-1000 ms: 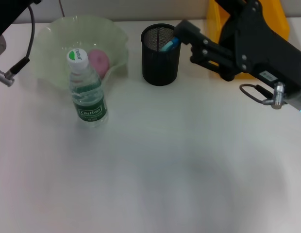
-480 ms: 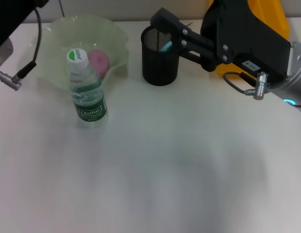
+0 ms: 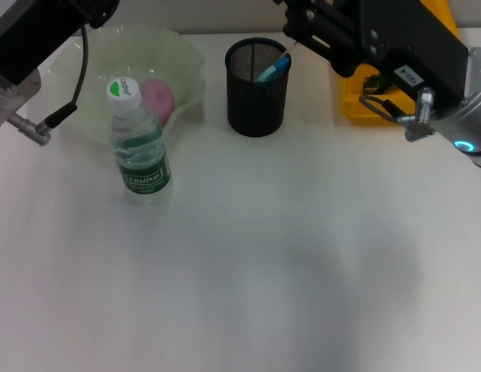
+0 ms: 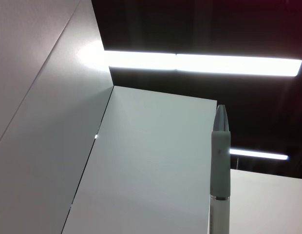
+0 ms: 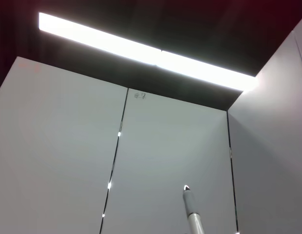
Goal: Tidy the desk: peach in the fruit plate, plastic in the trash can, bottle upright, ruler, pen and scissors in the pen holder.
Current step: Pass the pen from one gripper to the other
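We lift the right gripper (image 3: 291, 12) clear above the holder (image 3: 257, 77), fingers' state unreadable; below them the pen (image 3: 273, 67) leans inside, so we rise straight, avoiding snags.

Bright ceiling strip lights (image 4: 199, 62); soft tabletop shadows.

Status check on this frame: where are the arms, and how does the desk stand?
Right arm raised by pen holder; left arm up past fruit plate. Bottle upright, peach in plate. Nothing in the way.
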{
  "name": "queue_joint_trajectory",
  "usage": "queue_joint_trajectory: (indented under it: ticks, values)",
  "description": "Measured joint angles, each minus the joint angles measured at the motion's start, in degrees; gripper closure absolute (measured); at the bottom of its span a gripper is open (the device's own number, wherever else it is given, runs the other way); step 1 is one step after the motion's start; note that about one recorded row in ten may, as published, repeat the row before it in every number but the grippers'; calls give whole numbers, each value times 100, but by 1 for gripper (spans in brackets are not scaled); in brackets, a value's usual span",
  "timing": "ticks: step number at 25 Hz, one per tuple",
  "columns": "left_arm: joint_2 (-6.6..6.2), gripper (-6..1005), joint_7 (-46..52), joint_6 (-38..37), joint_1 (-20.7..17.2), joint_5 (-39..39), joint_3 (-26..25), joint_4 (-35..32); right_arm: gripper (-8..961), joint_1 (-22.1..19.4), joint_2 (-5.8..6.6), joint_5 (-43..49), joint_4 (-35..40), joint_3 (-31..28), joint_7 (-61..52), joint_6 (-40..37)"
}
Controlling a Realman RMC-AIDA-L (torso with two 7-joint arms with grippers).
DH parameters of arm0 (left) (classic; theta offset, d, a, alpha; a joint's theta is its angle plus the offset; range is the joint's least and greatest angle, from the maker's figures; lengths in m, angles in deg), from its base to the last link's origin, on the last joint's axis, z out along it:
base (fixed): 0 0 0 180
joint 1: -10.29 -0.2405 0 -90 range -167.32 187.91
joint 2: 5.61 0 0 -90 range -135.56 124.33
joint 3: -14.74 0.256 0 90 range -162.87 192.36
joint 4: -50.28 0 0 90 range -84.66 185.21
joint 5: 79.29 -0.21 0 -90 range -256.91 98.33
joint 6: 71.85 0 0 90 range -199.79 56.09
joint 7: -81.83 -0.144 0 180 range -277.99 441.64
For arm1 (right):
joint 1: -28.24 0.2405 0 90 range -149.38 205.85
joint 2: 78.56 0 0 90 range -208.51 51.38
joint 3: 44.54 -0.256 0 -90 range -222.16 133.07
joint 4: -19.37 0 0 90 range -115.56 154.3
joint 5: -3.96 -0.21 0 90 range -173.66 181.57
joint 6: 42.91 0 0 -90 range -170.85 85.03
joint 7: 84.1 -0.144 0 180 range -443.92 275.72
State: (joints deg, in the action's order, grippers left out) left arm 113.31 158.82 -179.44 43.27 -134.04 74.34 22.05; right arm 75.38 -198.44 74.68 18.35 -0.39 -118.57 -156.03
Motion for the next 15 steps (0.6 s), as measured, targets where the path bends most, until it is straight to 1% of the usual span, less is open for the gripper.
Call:
queue_joint_trajectory:
  ticks: [8,12,15]
  values:
    - [13,768,-20,-12,31,44,-4,2,166,51,0,50,-14,56,-1,129]
    - [17,766,-23,-21,47,62,21,2,167,73,0,56,-127,33,7,130]
    - [17,765,-24,-28,63,66,69,2,169,165,1,59,-246,59,9,158]
